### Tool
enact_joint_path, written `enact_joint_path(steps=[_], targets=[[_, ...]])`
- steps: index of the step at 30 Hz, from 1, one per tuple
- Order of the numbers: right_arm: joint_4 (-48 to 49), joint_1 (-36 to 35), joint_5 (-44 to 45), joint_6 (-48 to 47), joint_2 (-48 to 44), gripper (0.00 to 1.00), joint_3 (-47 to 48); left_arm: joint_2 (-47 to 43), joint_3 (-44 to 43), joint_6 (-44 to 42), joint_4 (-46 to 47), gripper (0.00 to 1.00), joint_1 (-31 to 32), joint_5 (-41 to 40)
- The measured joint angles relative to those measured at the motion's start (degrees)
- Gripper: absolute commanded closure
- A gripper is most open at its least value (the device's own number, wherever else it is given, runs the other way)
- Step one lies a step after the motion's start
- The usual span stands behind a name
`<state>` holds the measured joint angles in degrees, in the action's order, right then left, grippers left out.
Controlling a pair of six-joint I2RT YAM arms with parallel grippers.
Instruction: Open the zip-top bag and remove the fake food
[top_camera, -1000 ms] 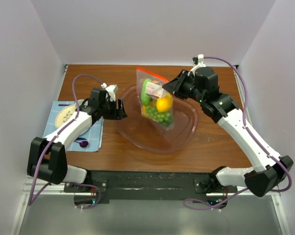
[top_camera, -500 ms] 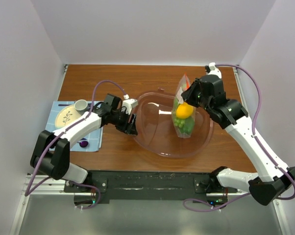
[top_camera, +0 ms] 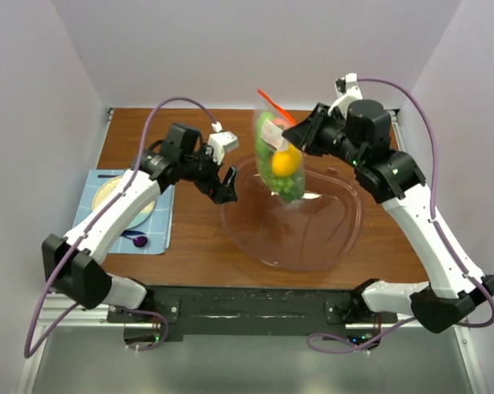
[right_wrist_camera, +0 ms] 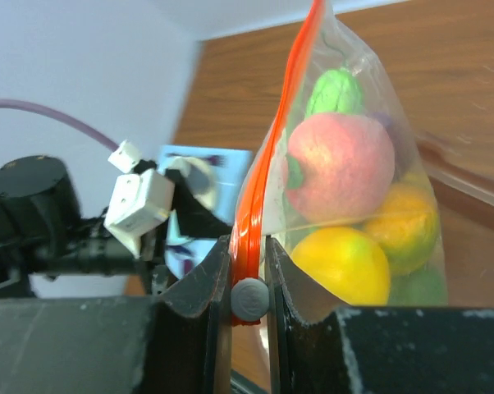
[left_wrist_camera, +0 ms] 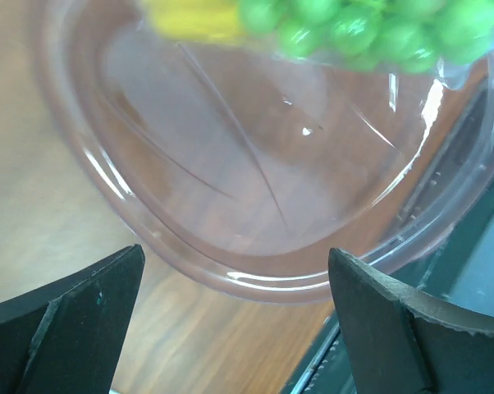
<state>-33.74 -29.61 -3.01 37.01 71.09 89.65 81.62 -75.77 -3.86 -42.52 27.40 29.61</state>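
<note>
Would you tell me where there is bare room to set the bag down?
Bare table lies between the mat and the tub near the front edge, and along the back edge. The tub's floor is bare. It is crowded over the tub's far rim, where the right gripper holds the bag.

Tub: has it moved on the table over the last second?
Yes. The tub has slid right, leaving a wider gap of bare wood between it and the blue mat.
</note>
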Motion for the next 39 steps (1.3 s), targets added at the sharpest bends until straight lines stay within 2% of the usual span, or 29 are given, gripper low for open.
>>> enact_joint_path(steps=[6, 10, 12, 15, 18, 21, 24, 28, 32, 35, 39], targets=[[5.7, -0.1, -9.7, 0.7, 5.8, 1.00, 7.7, -4.5, -9.4, -1.8, -4.3, 0.00, -1.1, -3.5], [7.5, -0.1, -12.3, 1.6, 8.3, 1.00, 7.8, -7.1, -9.5, -1.7, -3.9, 0.00, -2.8, -3.2], [7.8, -0.2, -13.6, 1.6, 9.3, 1.00, 7.7, -8.8, -7.8, -1.7, -3.8, 0.00, -5.6, -1.4], [8.5, -1.1, -15.4, 1.6, 11.1, 1.00, 7.8, -10.0, -8.9, -2.3, -4.1, 0.00, -14.8, 3.2], [8.3, -3.4, -17.1, 1.1, 14.4, 1.00, 10.1, -8.1, -18.5, -4.4, -5.5, 0.00, -21.9, 7.8], [6.8, -7.0, -17.5, -0.2, 19.3, 1.00, 15.6, -8.4, -25.1, -6.0, -2.0, 0.00, -22.9, 13.0], [5.4, -12.2, -17.5, -2.1, 24.9, 1.00, 23.6, -13.9, -22.1, -6.1, 5.6, 0.00, -22.8, 17.1], [4.4, -17.2, -17.6, -3.8, 28.5, 1.00, 29.7, -23.3, -14.3, -5.2, 15.5, 0.00, -22.9, 17.9], [4.9, -20.3, -18.2, -4.7, 31.1, 1.00, 33.2, -27.1, -14.8, -5.7, 20.2, 0.01, -22.9, 16.8], [6.5, -21.4, -19.1, -5.0, 32.5, 1.00, 32.3, -27.3, -15.3, -6.9, 21.0, 0.01, -22.9, 13.9], [12.8, -23.4, -19.0, -5.4, 32.6, 1.00, 23.4, -28.3, -9.7, -8.0, 20.7, 0.00, -22.9, 7.1]])
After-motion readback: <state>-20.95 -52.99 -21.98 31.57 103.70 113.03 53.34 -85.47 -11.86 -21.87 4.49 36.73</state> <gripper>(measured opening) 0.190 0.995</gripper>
